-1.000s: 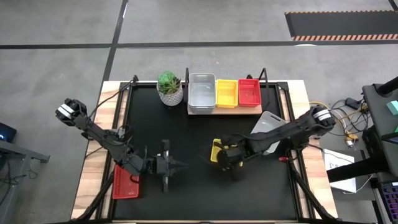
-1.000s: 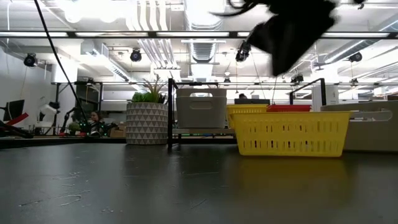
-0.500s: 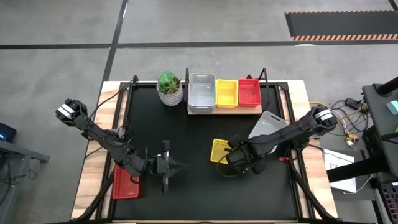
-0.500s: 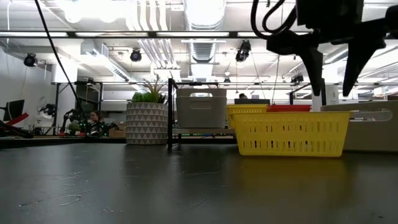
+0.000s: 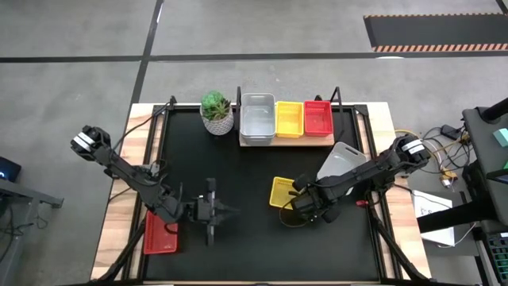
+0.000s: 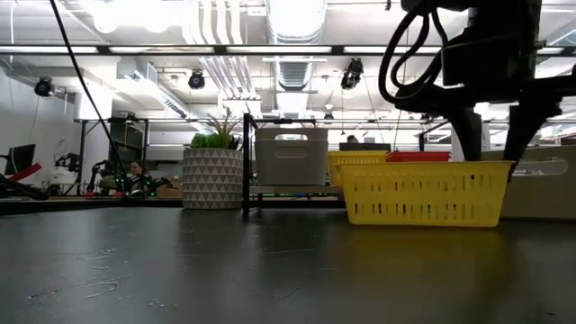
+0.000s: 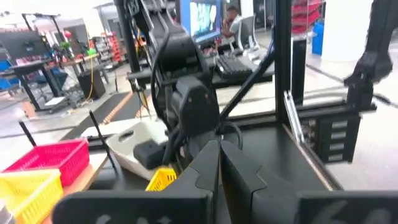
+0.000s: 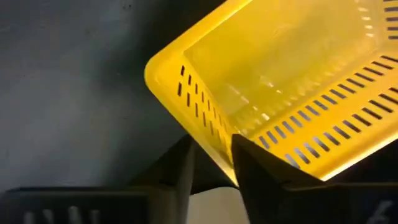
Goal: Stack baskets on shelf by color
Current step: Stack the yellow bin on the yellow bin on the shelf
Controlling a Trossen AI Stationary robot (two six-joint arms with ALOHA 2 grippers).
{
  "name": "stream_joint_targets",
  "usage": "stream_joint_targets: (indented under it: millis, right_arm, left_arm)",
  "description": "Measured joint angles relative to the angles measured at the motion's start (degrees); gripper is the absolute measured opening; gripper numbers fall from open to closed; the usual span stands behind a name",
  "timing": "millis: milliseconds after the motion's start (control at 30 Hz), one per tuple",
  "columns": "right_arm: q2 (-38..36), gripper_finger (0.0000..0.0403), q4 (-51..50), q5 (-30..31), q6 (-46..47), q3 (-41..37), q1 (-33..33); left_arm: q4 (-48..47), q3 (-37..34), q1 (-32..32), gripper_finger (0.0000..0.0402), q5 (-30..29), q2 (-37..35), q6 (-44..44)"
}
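A yellow basket (image 5: 281, 191) sits flat on the black mat, right of centre. My right gripper (image 5: 296, 203) points down at its right end, open, one finger inside and one outside a wall (image 8: 214, 146). On the shelf (image 5: 286, 141) at the far edge stand a white-grey basket (image 5: 257, 119), a yellow basket (image 5: 289, 119) and a red basket (image 5: 318, 117). A red basket (image 5: 160, 233) lies at the near left. A white-grey basket (image 5: 343, 159) lies under my right arm. My left gripper (image 5: 228, 212) hovers shut and level at mid-table. My right gripper comes from above with its fingers pointing down astride the yellow basket's side wall (image 8: 219, 152), near a corner; one finger (image 8: 261, 174) is inside, the other (image 8: 177, 168) outside. I cannot tell whether the fingers touch the wall. The basket rests flat on the mat.
A white pot with a green plant (image 5: 217, 114) stands left of the shelf. The shelf's black uprights (image 5: 239, 99) rise at its ends. Bare mat (image 5: 238, 167) lies between the shelf and both grippers.
My right gripper has come down over the yellow basket's right end and rolled about its own line, so its fingers now stand either side of the wall. The basket has stayed where it was.
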Motion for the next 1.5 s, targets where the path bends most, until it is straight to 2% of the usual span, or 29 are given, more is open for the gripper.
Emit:
stream_joint_targets:
  millis: [200,367,500,667,733,833,1067,1500]
  right_arm:
    - [0.0,0.002,1.8,0.0,0.1,0.9,0.1]
    - [0.0,0.0015,1.9,-0.1,6.1,5.0,0.7]
    - [0.0,0.0014,-1.2,0.4,11.7,11.3,3.1]
    - [-0.1,0.0013,-10.2,3.7,24.7,22.7,3.7]
    - [-0.1,0.0013,-15.2,6.4,28.2,27.7,3.2]
    - [-0.1,0.0013,-20.8,9.9,30.1,33.8,1.9]
    - [-0.1,0.0012,-26.1,15.9,30.9,41.6,-6.8]
    - [0.0,0.0012,-25.3,15.6,19.5,42.1,-32.0]
  left_arm:
    - [0.1,1.3,0.0,0.0,0.0,-0.6,1.7]
    - [-0.1,1.3,0.0,0.0,-0.5,-1.5,4.8]
    - [-1.8,0.8,0.0,0.0,-7.8,-3.0,8.6]
    - [-4.5,0.1,0.3,0.0,-18.2,-4.3,18.4]
    - [-5.1,0.0,0.6,0.0,-20.9,-4.7,21.8]
    - [-5.1,-0.1,1.3,0.0,-21.4,-5.5,24.3]
    - [-5.1,-2.1,1.6,0.0,-21.5,-6.2,24.4]
    - [-5.0,-4.0,1.6,0.0,-21.5,-8.0,28.1]
